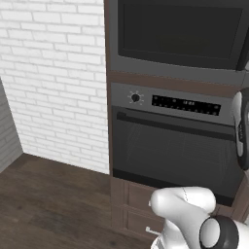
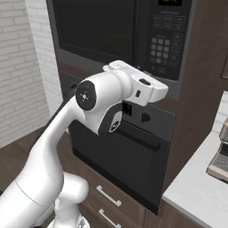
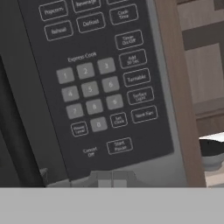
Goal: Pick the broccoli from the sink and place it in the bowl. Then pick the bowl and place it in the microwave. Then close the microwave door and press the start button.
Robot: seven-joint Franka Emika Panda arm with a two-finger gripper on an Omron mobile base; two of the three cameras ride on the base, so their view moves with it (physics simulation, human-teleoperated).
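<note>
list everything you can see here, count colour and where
microwave: 1, dark grey, built in above the oven
microwave door: 1, dark grey with black window, shut flush with the front
keypad: 1, black with white-outlined buttons, on the microwave's right side; start/pause button low on it
oven: 1, dark grey with glass front and bar handle, below the microwave, one knob at the left of its panel
drawers: 2 with steel handles, brown wood, under the oven
brick wall: 1, white, left of the cabinet
floor: dark wood
counter: 1, light grey, right of the oven
appliance: 1, tan and grey, on the counter, cut off at the edge
gripper: 1, dark finger tips, shut, just below the start/pause button
</note>
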